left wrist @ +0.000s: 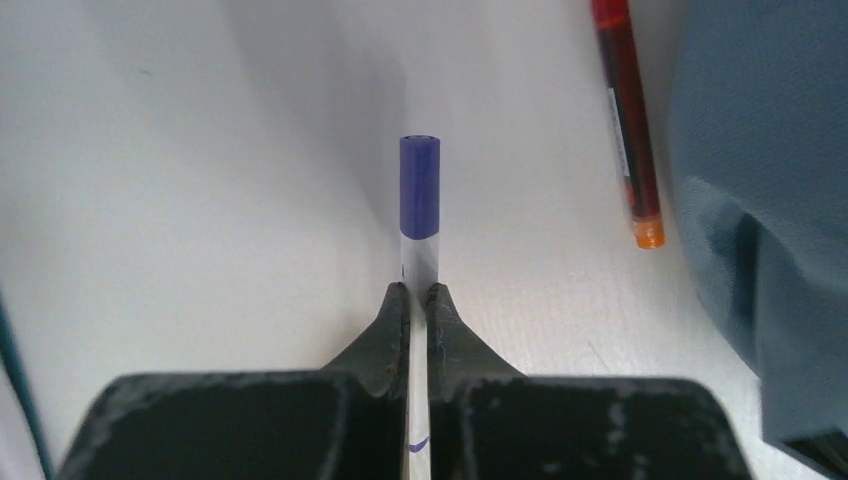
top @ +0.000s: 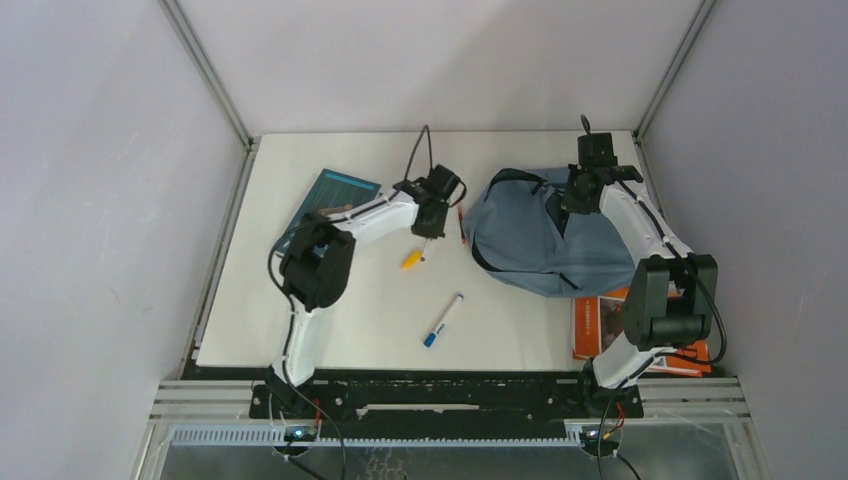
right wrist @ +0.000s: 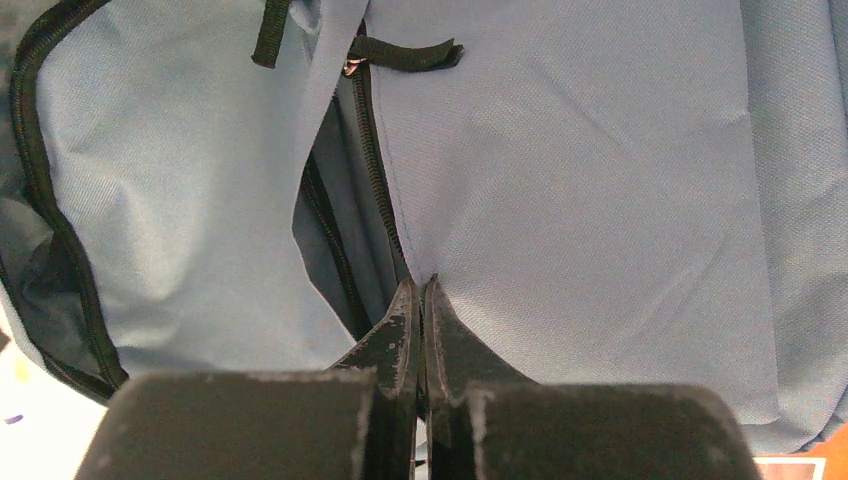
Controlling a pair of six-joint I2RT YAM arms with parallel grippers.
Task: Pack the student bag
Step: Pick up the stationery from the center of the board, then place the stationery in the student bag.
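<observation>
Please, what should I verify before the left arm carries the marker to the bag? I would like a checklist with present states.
1. Left pincer shut on the purple-capped marker: ok.
2. Right pincer pinching the student bag fabric beside the zipper: ok.
3. Bag opening wide enough for the marker: cannot tell.
4. Red pen apart from the held marker: ok.
5. Marker lifted off the table: cannot tell.

Bright, soft light, probably from overhead, lies even on the white table. A faint grey shadow fans ahead of the left gripper, around the purple-capped marker. In the 2 wrist views the finger bases nearest the lens blur; the student bag weave beyond is sharp.
</observation>
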